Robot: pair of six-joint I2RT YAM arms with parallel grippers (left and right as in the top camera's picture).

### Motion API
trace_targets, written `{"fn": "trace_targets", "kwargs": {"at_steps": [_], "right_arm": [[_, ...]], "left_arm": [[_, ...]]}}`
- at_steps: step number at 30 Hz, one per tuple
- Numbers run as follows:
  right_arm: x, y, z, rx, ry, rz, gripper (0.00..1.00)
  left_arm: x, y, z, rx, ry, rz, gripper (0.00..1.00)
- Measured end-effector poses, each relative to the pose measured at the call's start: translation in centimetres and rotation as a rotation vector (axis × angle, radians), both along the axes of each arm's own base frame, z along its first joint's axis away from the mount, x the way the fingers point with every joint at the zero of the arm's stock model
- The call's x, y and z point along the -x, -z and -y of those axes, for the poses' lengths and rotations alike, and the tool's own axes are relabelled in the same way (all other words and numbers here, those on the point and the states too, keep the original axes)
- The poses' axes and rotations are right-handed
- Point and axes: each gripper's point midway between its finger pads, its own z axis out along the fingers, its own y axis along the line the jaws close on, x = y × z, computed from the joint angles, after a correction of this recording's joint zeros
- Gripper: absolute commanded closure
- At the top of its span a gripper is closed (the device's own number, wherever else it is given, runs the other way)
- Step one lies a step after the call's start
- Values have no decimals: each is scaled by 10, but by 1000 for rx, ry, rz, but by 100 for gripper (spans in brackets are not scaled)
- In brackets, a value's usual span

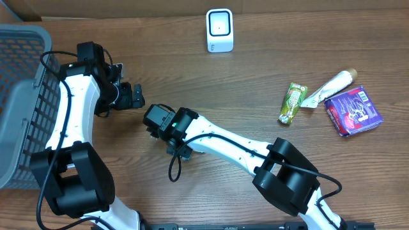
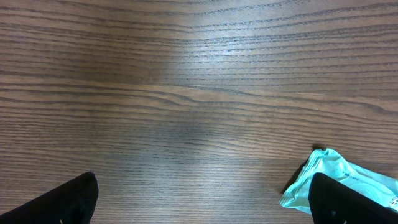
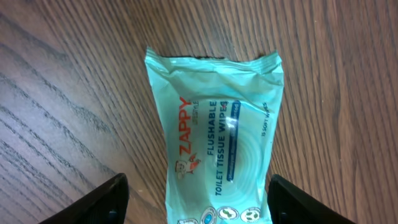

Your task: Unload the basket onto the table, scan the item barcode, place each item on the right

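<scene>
A teal pack of toilet tissue wipes (image 3: pixel 217 124) lies flat on the wooden table, label up. My right gripper (image 3: pixel 200 202) is open and straddles its near end, with a gap between the left finger and the pack. From overhead, the right gripper (image 1: pixel 160 121) hides the pack. My left gripper (image 1: pixel 132 96) hangs open just to the left, nothing between its fingers (image 2: pixel 62 202). In the left wrist view, a corner of the pack (image 2: pixel 336 177) shows by the right finger. The white scanner (image 1: pixel 220 30) stands at the back of the table.
A grey mesh basket (image 1: pixel 19 96) stands at the far left. At the right lie a green pouch (image 1: pixel 293 102), a white tube (image 1: pixel 332 86) and a purple packet (image 1: pixel 353 110).
</scene>
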Motion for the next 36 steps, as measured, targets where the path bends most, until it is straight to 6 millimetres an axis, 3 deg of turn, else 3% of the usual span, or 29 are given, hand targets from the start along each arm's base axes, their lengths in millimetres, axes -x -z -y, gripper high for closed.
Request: {"fn": "trace_targets", "kwargs": {"at_steps": [8, 18, 29, 36], "right_arm": [[-2, 20, 7, 17, 6, 22, 33], [-11, 36, 13, 20, 17, 82, 51], [-14, 31, 13, 10, 17, 109, 96], [-11, 28, 18, 11, 64, 79, 96]], "left_arm": [[0, 0, 0, 0, 0, 0, 1], [0, 0, 0, 0, 0, 0, 1], [0, 0, 0, 0, 0, 0, 0], [0, 0, 0, 0, 0, 0, 0]]}}
